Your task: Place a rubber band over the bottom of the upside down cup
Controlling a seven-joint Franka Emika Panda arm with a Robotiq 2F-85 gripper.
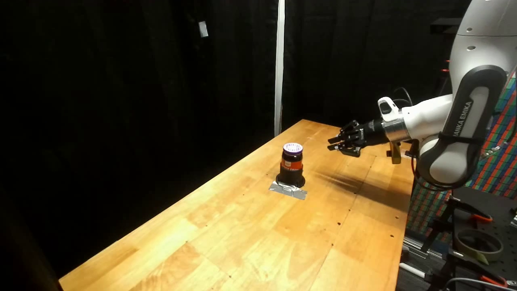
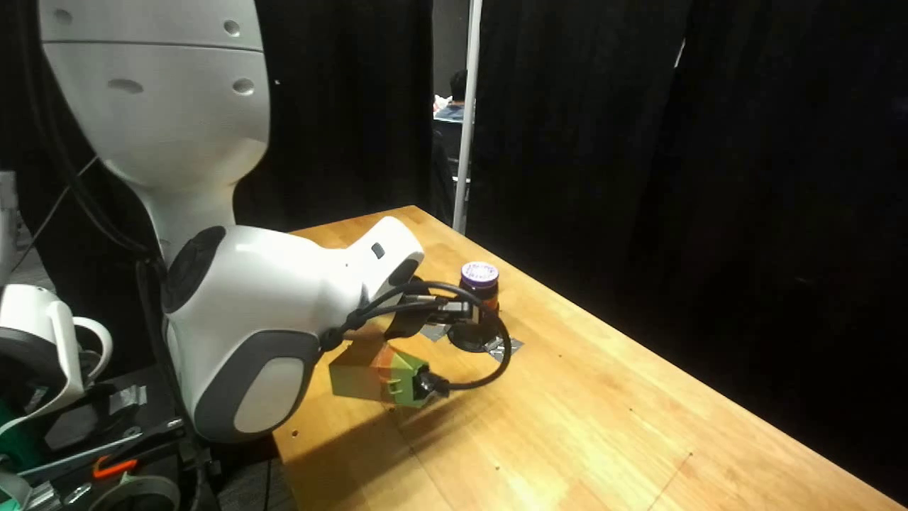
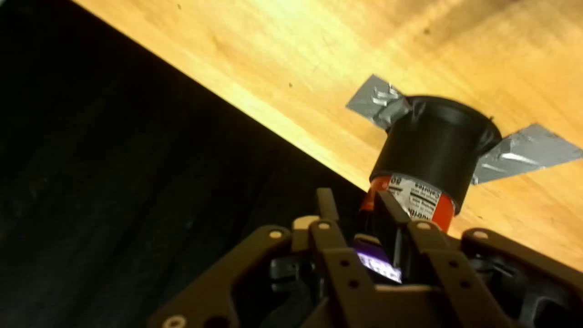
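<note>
No plain cup shows. An upright jar (image 1: 292,165) with an orange-red label and a purple-and-white lid stands in a black round holder (image 1: 289,176) on the table; jar (image 2: 480,278) and holder show in both exterior views. In the wrist view the jar's red and white label (image 3: 423,200) and lid (image 3: 375,264) show partly behind my fingers. My gripper (image 1: 331,144) is in the air beside the jar, apart from it, at about lid height. Its fingers (image 3: 355,200) are apart with a gap and I see nothing held. No rubber band is visible. In an exterior view the wrist and cable hide the fingers.
Grey tape strips (image 1: 288,190) fix the holder to the wooden table (image 1: 250,234). A green and orange wrist mount (image 2: 379,376) and a looped black cable (image 2: 505,341) hang at the wrist. A side cart with a tape roll (image 1: 478,244) stands beside the table. Black curtains hang behind.
</note>
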